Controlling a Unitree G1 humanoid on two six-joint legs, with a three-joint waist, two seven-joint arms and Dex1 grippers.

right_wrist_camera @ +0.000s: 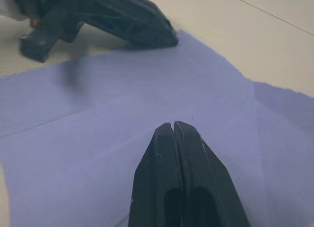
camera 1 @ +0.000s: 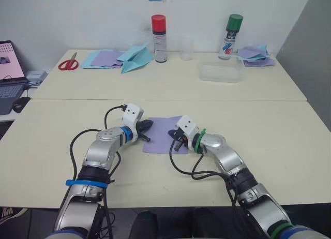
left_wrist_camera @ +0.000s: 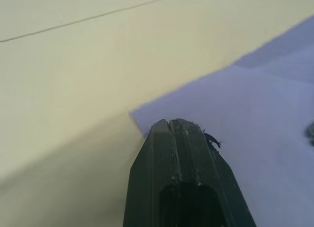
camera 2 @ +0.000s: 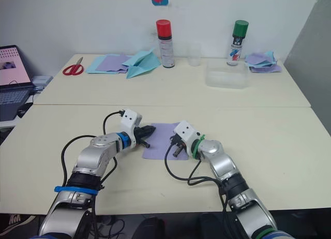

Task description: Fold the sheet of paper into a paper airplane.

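Note:
The sheet of paper [camera 1: 161,135] is lavender and lies nearly flat on the near table, with faint crease lines and its far right corner folded over. My left gripper [camera 1: 151,124] is shut, its tip resting at the sheet's left edge [left_wrist_camera: 255,119] near the far corner. My right gripper [camera 1: 178,143] is shut too, low over the right half of the sheet [right_wrist_camera: 98,138] and pointing toward the left gripper [right_wrist_camera: 169,39]. I see nothing between either pair of fingers. The paper airplane is on the far table.
On the far table stand red scissors [camera 1: 68,64], a pile of blue and purple sheets [camera 1: 103,58], a light-blue paper plane [camera 1: 135,59], a red-capped can [camera 1: 159,38], a clear cup [camera 1: 187,48], a green-capped can [camera 1: 230,37], a clear container [camera 1: 221,72] and more sheets [camera 1: 256,55]. A laptop [camera 1: 10,76] sits at the left.

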